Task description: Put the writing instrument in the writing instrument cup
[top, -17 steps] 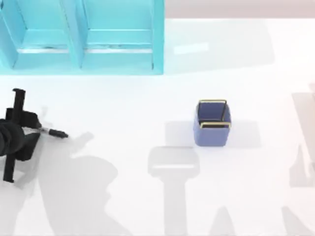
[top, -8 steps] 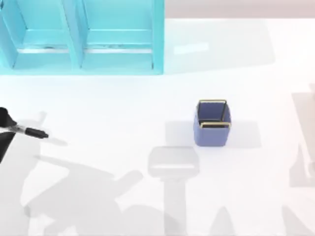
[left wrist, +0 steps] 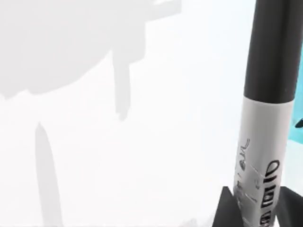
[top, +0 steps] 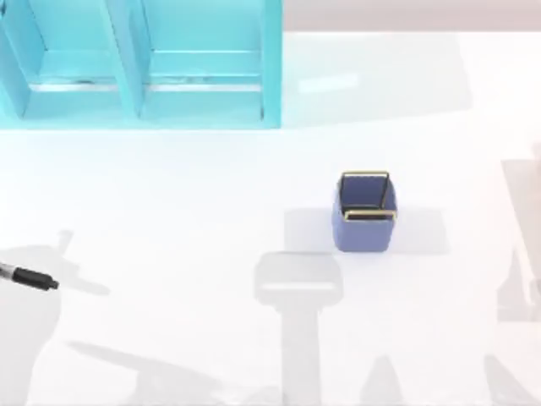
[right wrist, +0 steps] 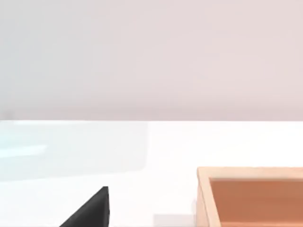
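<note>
At the far left edge of the white worktop (top: 211,220) the marker pen (top: 30,279) shows only its black tip and a sliver of grey barrel, pointing toward the middle of the worktop and casting a soft shadow beneath, which suggests it is lifted clear of the surface. In the left wrist view the left pincer (left wrist: 253,208) pinches the marker's silver barrel between two dark fingertips (left wrist: 226,210), down near the printed dark markings, with the long black cap running away from the grip. The blue-purple cup (top: 365,213) stands upright well to the right of the pen, right of the worktop's centre, its thin gold wire rim framing a square mouth with rounded corners. The step in hand looks like carrying the pen across to the cup; done well, that means bringing it over the mouth, tipping it near upright and lowering it inside the rim before letting go, since the barrel is long against the narrow opening and could catch the wire. The barrel looks smooth and slippery, so a firm grip matters. The turquoise shelf unit (top: 144,63) fills the back left. The right arm sits parked off the right side; I cannot tell its pincer's state, and a wooden box (right wrist: 251,196) lies before it.
</note>
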Available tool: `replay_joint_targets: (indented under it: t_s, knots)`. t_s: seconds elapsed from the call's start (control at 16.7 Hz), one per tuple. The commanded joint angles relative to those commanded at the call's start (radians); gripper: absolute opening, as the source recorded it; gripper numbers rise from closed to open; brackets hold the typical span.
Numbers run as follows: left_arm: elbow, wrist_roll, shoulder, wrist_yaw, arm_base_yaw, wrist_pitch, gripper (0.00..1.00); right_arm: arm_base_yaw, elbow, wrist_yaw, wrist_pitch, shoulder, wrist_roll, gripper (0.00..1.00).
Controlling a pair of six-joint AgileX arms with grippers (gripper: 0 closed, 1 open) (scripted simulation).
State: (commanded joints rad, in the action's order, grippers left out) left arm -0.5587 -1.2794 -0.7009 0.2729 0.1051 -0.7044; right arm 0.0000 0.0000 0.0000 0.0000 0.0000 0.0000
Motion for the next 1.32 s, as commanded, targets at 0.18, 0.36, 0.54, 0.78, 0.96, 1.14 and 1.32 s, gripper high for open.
replay_joint_targets:
  t_s: [0.18, 0.36, 0.54, 0.78, 0.96, 1.14, 1.32]
  knots:
    - [0.001, 0.000, 0.008, 0.000, 0.001, -0.008, 0.00, 0.000, 0.000, 0.000, 0.000, 0.000, 0.000, 1.00]
    - [-0.001, 0.002, 0.004, 0.000, -0.003, -0.006, 0.00, 0.000, 0.000, 0.000, 0.000, 0.000, 0.000, 1.00]
    - [-0.020, 0.046, -0.057, -0.061, -0.043, 0.007, 0.00, 0.000, 0.000, 0.000, 0.000, 0.000, 0.000, 1.00]
    - [-0.096, 0.198, -0.259, -0.265, -0.184, 0.070, 0.00, 0.000, 0.000, 0.000, 0.000, 0.000, 0.000, 1.00]
    - [-0.204, 0.353, -0.460, -0.486, -0.336, 0.164, 0.00, 0.000, 0.000, 0.000, 0.000, 0.000, 0.000, 1.00]
    - [-0.355, 0.515, -0.673, -0.739, -0.508, 0.301, 0.00, 0.000, 0.000, 0.000, 0.000, 0.000, 0.000, 1.00]
    - [-0.540, 0.667, -0.884, -1.005, -0.684, 0.469, 0.00, 0.000, 0.000, 0.000, 0.000, 0.000, 0.000, 1.00]
